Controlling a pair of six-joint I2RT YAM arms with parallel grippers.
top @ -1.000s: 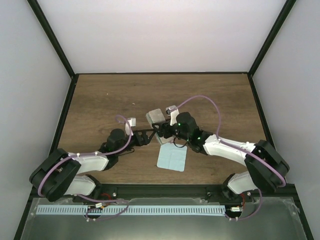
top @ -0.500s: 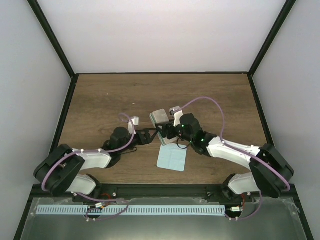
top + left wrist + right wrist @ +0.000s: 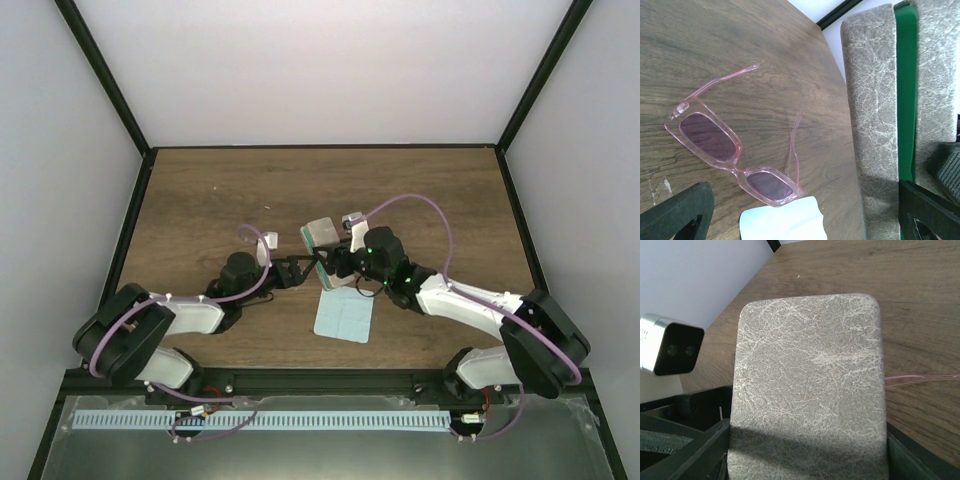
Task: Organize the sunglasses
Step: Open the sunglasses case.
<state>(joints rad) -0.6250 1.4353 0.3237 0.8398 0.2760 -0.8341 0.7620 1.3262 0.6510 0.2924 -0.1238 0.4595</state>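
Observation:
The sunglasses (image 3: 732,155) have a pink frame and magenta lenses. They lie on the table with their arms unfolded, one lens corner on the light blue cloth (image 3: 780,222). My left gripper (image 3: 805,215) is open, its fingers wide apart well above the table. In the top view it (image 3: 298,270) sits mid-table. My right gripper (image 3: 335,262) is shut on the grey case (image 3: 320,235), which fills the right wrist view (image 3: 807,385) between my fingers (image 3: 690,455). The case's green lining (image 3: 905,90) shows; it is slightly open. One pink arm (image 3: 920,378) shows beside the case.
The light blue cloth (image 3: 343,317) lies flat on the wooden table (image 3: 200,200), in front of both grippers. The two grippers are close together, nearly facing each other. Black frame rails (image 3: 120,230) and white walls bound the table.
My right gripper has carried the case slightly right and away. My left gripper has barely moved.

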